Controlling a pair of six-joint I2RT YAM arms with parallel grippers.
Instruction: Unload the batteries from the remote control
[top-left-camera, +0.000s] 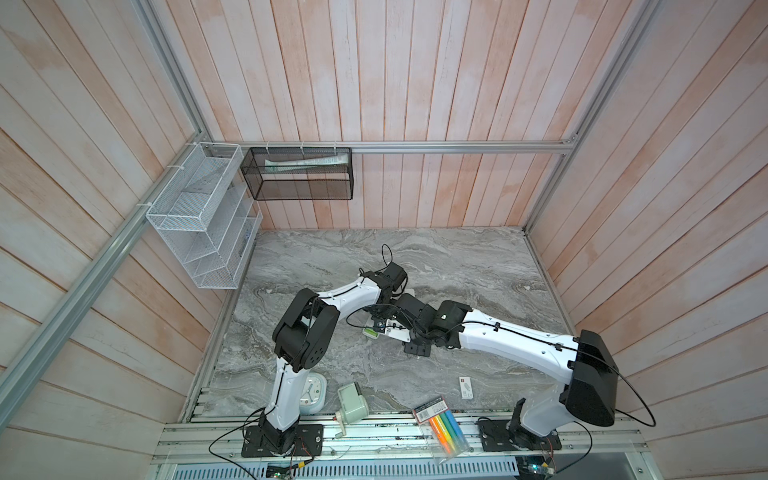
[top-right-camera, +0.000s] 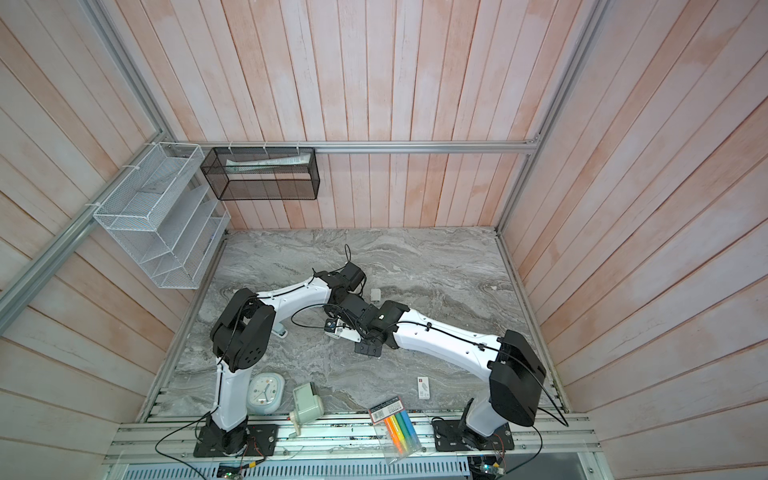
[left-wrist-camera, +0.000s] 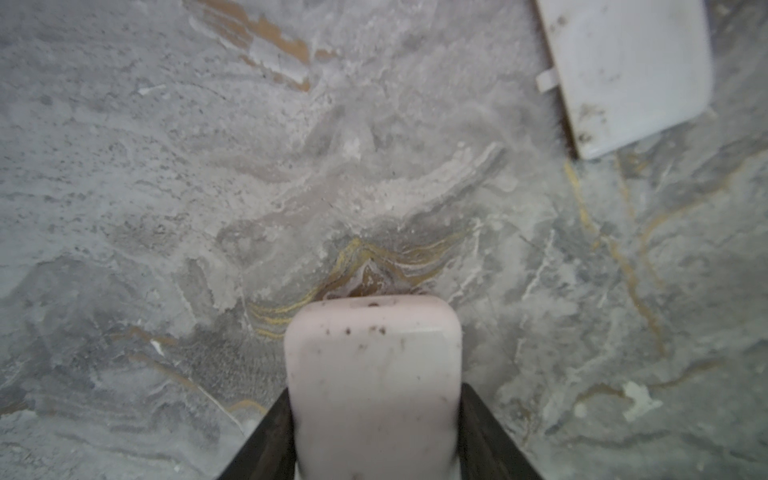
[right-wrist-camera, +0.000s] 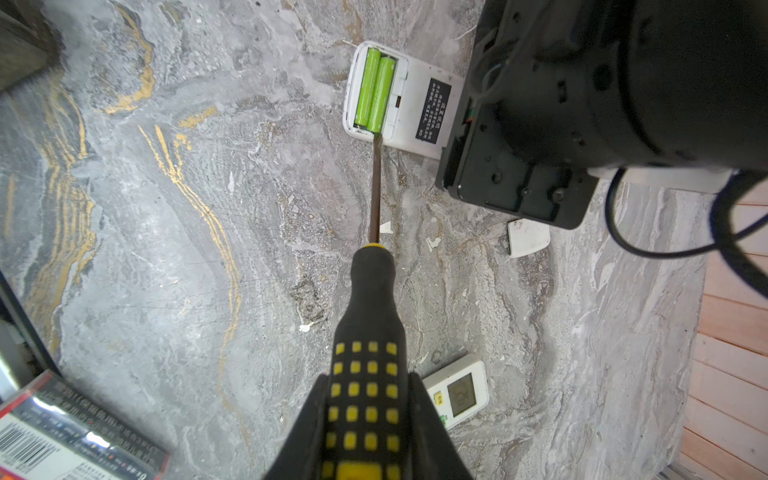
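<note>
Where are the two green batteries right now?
In the right wrist view the green batteries lie side by side in the white remote's open compartment, at the screwdriver's tip, near the table's middle.

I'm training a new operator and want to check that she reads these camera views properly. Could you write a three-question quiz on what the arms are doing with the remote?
1. Short answer: what tool is the right gripper shut on?
2. Pick one: the two lime green batteries sit A) in a bowl, B) in the open compartment of the remote, C) in a cup.
3. True or false: the battery cover is clipped onto the remote.

Key
1. The screwdriver, with its tip at the end of one battery.
2. B
3. False: the cover lies loose on the table, apart from the remote.
</note>
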